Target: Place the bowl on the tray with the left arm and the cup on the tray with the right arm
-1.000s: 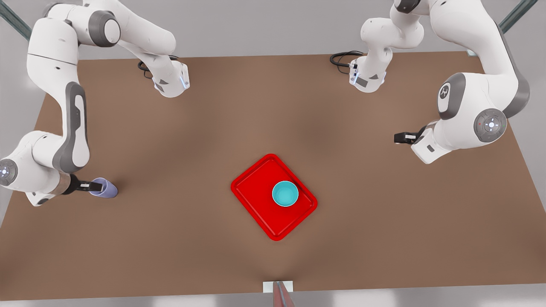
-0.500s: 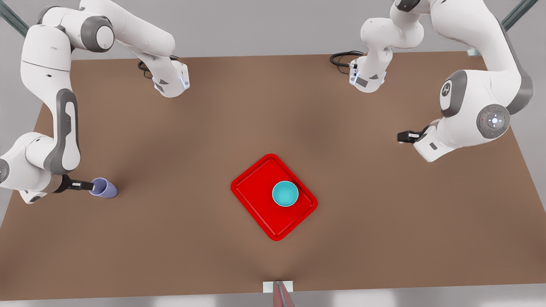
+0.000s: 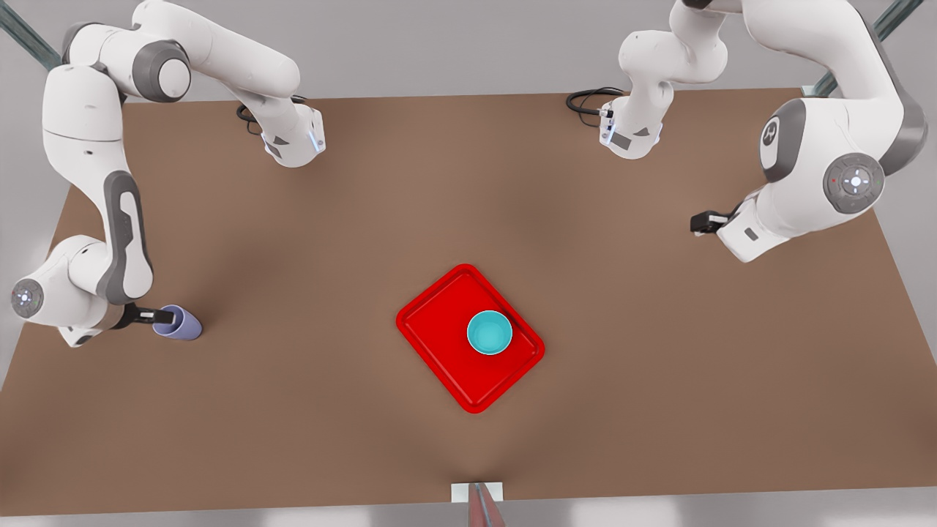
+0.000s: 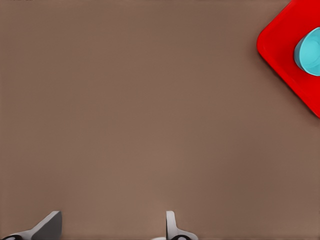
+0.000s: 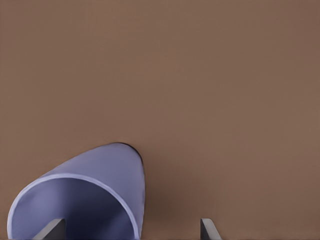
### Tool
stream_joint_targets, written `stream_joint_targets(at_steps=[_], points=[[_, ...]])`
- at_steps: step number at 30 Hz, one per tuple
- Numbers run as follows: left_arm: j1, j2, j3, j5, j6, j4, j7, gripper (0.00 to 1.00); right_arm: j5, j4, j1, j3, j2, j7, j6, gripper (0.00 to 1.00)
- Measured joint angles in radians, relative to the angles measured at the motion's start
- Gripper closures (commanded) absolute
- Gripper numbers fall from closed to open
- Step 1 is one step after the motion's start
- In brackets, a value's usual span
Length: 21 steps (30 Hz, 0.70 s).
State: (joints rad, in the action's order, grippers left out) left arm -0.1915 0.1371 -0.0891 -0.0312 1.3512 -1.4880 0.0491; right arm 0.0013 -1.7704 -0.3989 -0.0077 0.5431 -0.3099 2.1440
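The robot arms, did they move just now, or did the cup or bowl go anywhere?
Both arms shifted a little. The left gripper drew back from the tray, toward the front view's right and slightly up. The right arm's elbow swung, while the right gripper stayed at the cup's rim, one finger inside it. Cup, tray and bowl stayed put.

A brown table (image 3: 307, 410) carries a red tray (image 3: 439, 329) near its middle, and a lavender cup (image 3: 181, 324) stands well apart toward the front view's left; the teal bowl (image 3: 489, 333) sits on the tray
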Motion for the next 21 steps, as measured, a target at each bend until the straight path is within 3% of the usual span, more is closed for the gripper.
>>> stream_joint_targets(at_steps=[1,4,6,10,21], points=[[-0.001,-0.006,0.000,0.001,-0.010,0.000,0.000,0.00,0.000,-0.002,0.002,0.000,0.000,0.000,0.000,0.06],[-0.003,-0.010,0.014,0.004,-0.006,0.002,0.000,0.00,-0.001,-0.002,0.003,0.000,0.004,0.000,0.000,0.46],[-0.002,-0.005,0.014,0.005,0.000,0.003,0.000,0.00,-0.001,-0.001,0.005,0.000,0.014,0.000,0.001,0.53],[-0.003,-0.007,0.016,0.008,-0.007,0.003,0.000,0.00,-0.001,0.002,0.014,0.000,0.021,0.003,0.008,0.79],[0.000,-0.006,0.012,0.022,-0.011,0.000,0.000,0.00,0.001,0.002,0.010,0.002,0.020,-0.029,0.005,0.79]])
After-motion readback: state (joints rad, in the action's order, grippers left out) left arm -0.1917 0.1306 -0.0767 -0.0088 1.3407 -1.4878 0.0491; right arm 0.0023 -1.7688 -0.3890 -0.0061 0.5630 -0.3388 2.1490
